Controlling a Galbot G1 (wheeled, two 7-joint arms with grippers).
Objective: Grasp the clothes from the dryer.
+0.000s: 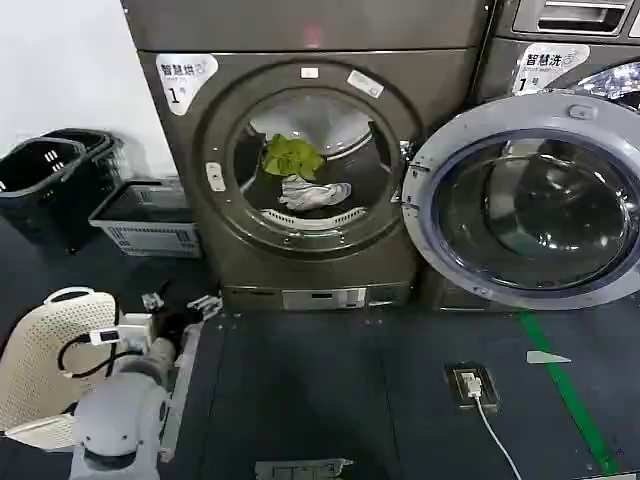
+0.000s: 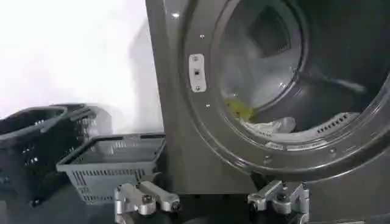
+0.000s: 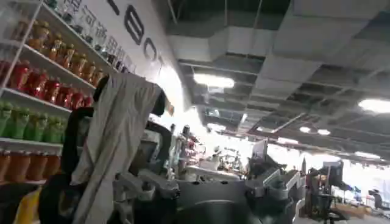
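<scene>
Head view: the dryer point(image 1: 300, 150) stands upright on the dark floor point(image 1: 330, 390), its round opening facing straight out toward the robot, its drum axis running front to back. Its door point(image 1: 530, 200) hangs swung fully open to the right, in front of the neighbouring machine point(image 1: 570, 50). Inside the drum lie the clothes: a green piece point(image 1: 292, 155) toward the back, a white piece point(image 1: 312, 193) just in front of it, near the lower lip. Left of the dryer sit a grey basket point(image 1: 145, 215) and two black baskets point(image 1: 50, 180), nothing visible inside them. The left arm point(image 1: 130, 390) is low at the lower left, its gripper point(image 1: 185, 308) in the air short of the dryer's front.

Left wrist view: the left gripper point(image 2: 210, 204) has its fingers point(image 2: 146, 199) spread wide, holding nothing, aimed at the dryer's lower front. Green and white cloth shows in the drum bottom. The grey basket stands just beside the dryer, apparently empty.

Right wrist view: the right gripper point(image 3: 207, 192) is spread apart, empty, pointing up toward a ceiling point(image 3: 274, 55); a shelf of bottles point(image 3: 36, 91) and a hanging grey cloth point(image 3: 113, 140) stand alongside.
</scene>
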